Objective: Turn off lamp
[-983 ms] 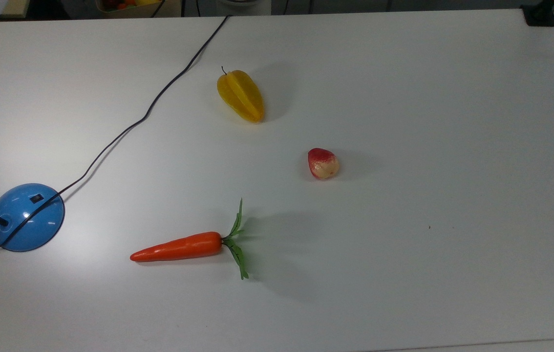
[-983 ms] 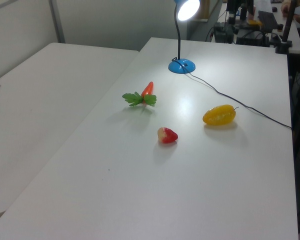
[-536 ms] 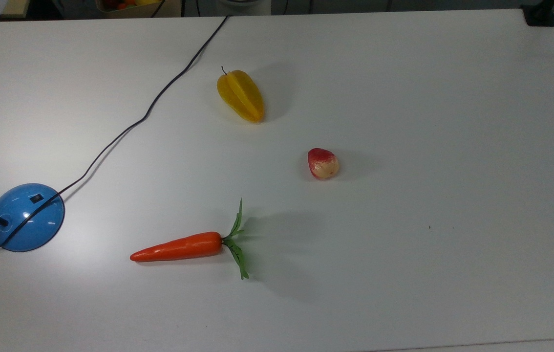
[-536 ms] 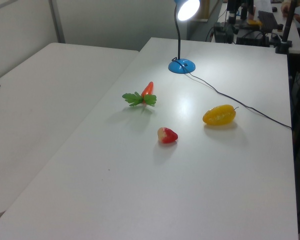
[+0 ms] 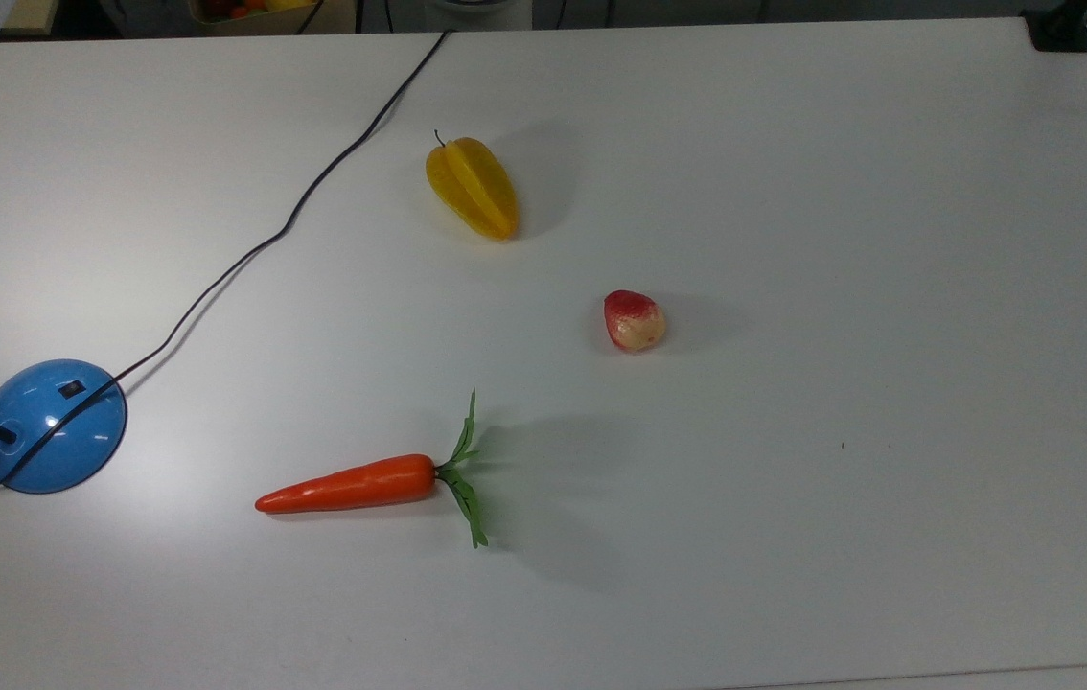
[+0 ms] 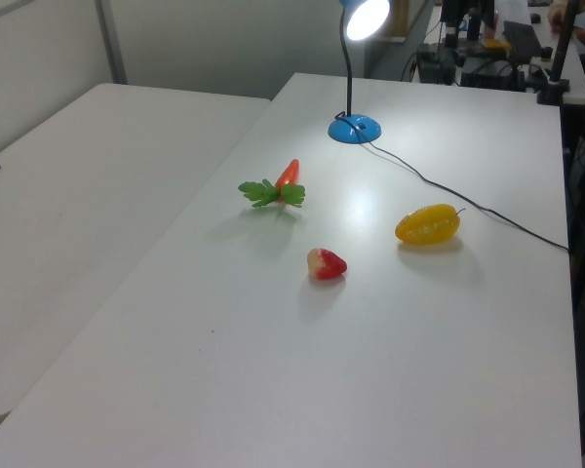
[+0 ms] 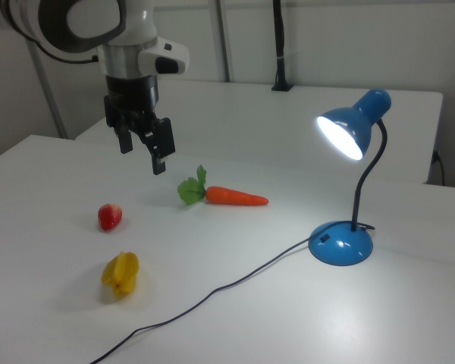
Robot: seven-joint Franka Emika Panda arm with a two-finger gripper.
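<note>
One lamp [image 7: 341, 243] stood lit on the white table [image 5: 793, 192], its blue shade [image 7: 354, 125] glowing above a glossy blue dome base that sat near the top view's left edge and toward the right view's right. A single small black rocker switch [image 5: 72, 389] showed on the base, a thin black stem [image 7: 368, 178] curved up from it, and one long black cord [image 5: 294, 216] trailed away across the table to its far edge in the top view.

Three pieces of toy produce lay well apart from one another on the same table: one orange carrot [image 5: 352, 485] with green leaves, one yellow star fruit [image 5: 472, 187] and one small red-and-cream strawberry [image 5: 634, 320]. In the top view the carrot was the nearest of the three to the lamp's base, with the star fruit beside the cord's run and the strawberry farther to the top view's right.

One robot arm [image 7: 98, 30] hung over the table in the right view, its hand [image 7: 144, 148] pointing down with its two black fingers [image 7: 161, 148] spread apart and gripping nothing. The hand hovered high above the table on the star fruit's side, well apart from the lamp.

A second white table [image 6: 68, 195] stood alongside on the left view's left.
</note>
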